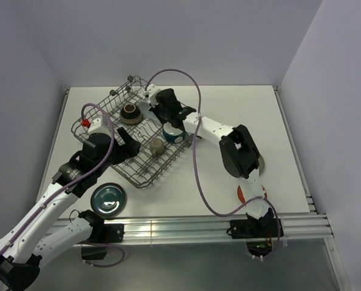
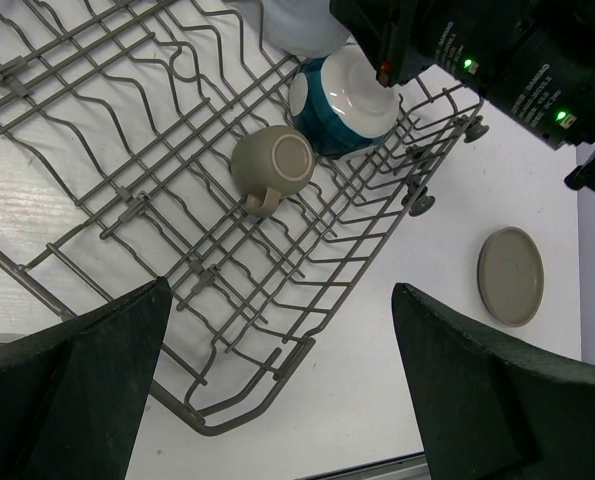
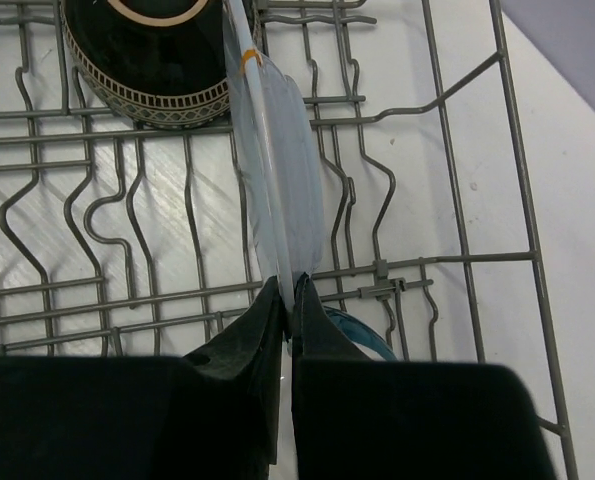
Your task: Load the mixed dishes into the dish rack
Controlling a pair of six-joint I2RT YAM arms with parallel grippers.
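Logged by me as partly unseen:
- red-orange saucer [image 1: 244, 194]: mostly hidden beneath the right arm [image 1: 238, 148].
- brown bowl [image 3: 147, 60]: cut off by the top edge.
- dark teal dish [image 3: 362, 335]: only a sliver showed behind the right gripper [image 3: 289, 298]; I could not judge how it lay.

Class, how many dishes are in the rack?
4: brown bowl far end, teal-and-white bowl and grey mug mid-rack, pale blue plate upright in the right gripper. Arms may hide others.
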